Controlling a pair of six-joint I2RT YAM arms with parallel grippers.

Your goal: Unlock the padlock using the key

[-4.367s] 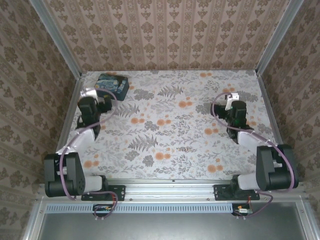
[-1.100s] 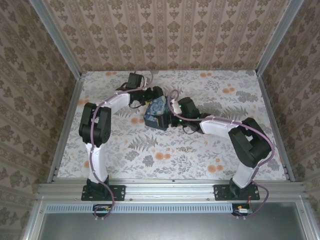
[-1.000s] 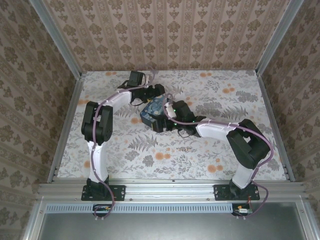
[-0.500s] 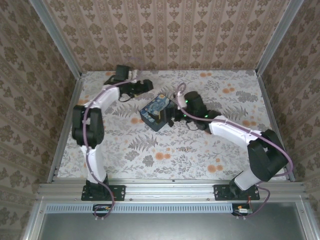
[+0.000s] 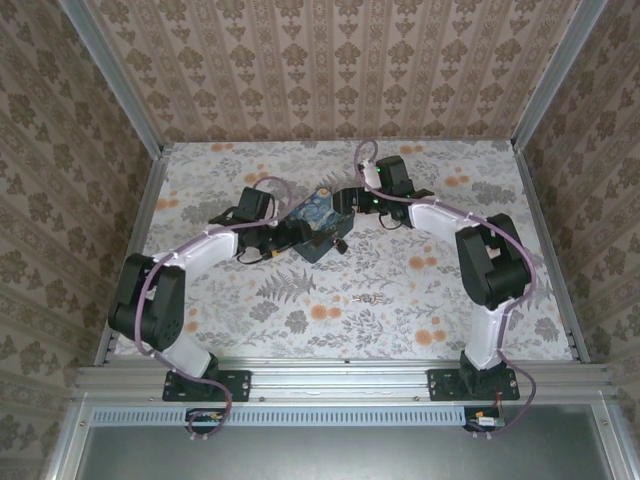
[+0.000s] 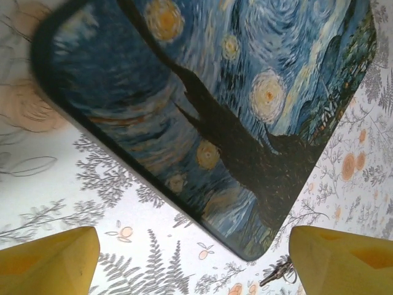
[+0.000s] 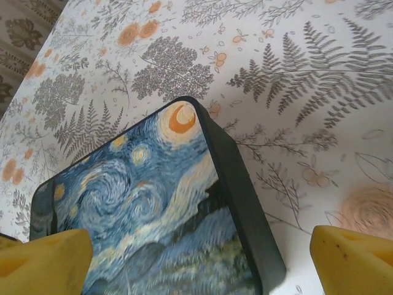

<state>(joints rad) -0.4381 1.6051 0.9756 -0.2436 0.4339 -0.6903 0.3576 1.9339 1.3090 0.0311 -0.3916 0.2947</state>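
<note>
A small grey metal piece with a ring (image 5: 372, 297) lies on the floral table in front of the tin. In the left wrist view this piece (image 6: 277, 274) sits just beyond the tin's corner, half hidden by my right finger. I cannot tell padlock from key in it. The dark blue starry-night tin (image 5: 318, 224) lies flat mid-table. My left gripper (image 5: 300, 243) is open at the tin's near-left edge (image 6: 193, 241), touching nothing. My right gripper (image 5: 346, 201) is open over the tin's far side (image 7: 199, 241), empty.
The table (image 5: 450, 290) is walled by aluminium rails (image 5: 128, 250) and patterned panels on three sides. Both arms reach in towards the middle from left and right. Open floral surface lies around the small metal piece and to the far right.
The left arm has swung from the back left corner down to the tin's near-left side. The right gripper has moved from the tin's right side to its far side. The tin has barely shifted.
</note>
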